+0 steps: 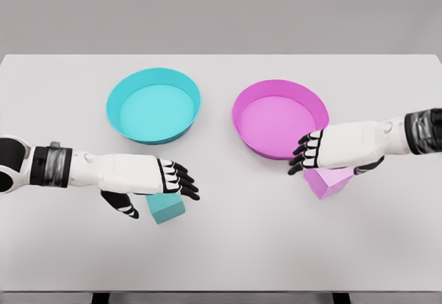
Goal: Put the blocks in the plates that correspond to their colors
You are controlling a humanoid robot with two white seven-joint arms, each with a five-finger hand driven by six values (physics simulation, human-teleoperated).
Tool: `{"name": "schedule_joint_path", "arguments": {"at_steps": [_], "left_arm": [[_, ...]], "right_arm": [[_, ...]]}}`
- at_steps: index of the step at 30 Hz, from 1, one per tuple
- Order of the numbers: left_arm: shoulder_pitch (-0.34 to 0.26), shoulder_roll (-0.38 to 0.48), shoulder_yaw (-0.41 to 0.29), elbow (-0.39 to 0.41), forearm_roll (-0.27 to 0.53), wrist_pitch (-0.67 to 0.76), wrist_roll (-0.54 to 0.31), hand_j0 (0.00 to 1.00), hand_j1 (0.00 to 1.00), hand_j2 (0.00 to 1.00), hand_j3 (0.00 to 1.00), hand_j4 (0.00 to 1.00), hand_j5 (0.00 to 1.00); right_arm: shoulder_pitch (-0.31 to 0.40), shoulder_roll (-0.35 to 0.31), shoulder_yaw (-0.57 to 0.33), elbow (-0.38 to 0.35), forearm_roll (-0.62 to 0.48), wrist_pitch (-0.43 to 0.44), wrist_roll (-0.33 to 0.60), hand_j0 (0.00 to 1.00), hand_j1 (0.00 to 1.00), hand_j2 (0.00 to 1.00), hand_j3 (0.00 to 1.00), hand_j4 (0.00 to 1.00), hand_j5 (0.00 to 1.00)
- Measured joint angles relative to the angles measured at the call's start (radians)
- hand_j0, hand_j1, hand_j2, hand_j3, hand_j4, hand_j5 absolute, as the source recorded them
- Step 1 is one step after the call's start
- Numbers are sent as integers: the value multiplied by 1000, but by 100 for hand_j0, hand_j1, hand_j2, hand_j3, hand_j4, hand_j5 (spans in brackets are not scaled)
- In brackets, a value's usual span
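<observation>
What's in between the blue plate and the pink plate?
Nothing: in the head view only bare white table separates the blue plate and the pink plate.

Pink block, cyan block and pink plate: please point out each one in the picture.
pink block (330, 182), head view, on its visible front face under the right hand.
cyan block (168, 209), head view, on its top face.
pink plate (276, 121), head view, on its bare floor.

Cyan plate (153, 105) and block (166, 208), pink plate (280, 117) and block (329, 182), white table (228, 249).
</observation>
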Motion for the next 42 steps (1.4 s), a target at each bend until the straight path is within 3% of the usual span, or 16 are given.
{"name": "schedule_joint_path", "arguments": {"at_steps": [17, 24, 28, 30, 35, 42], "left_arm": [[0, -67, 3, 48, -91, 0, 0, 100, 100, 100, 100, 100, 100], [17, -82, 4, 75, -113, 0, 0, 100, 100, 100, 100, 100, 100], [17, -86, 3, 84, -115, 0, 0, 90, 90, 90, 90, 90, 90], [18, -87, 2, 85, -116, 0, 0, 77, 77, 77, 77, 77, 77], [28, -87, 4, 85, -107, 4, 2, 58, 58, 58, 58, 58, 58], [28, -86, 8, 82, -97, 7, 4, 49, 49, 49, 49, 49, 49]], "right_arm": [[-23, 45, 10, 37, 35, 0, 0, 100, 100, 100, 100, 100, 100], [-23, 25, 21, 42, 58, 0, 0, 100, 100, 100, 100, 100, 100], [-23, 10, 36, 39, 60, 0, 0, 100, 100, 100, 100, 100, 100], [-23, 9, 50, 36, 60, 0, 0, 100, 100, 100, 100, 100, 100], [-23, 7, 76, 28, 63, 0, 0, 100, 100, 100, 100, 100, 100], [-25, 6, 81, 27, 65, 0, 0, 100, 100, 100, 100, 100, 100]]}}
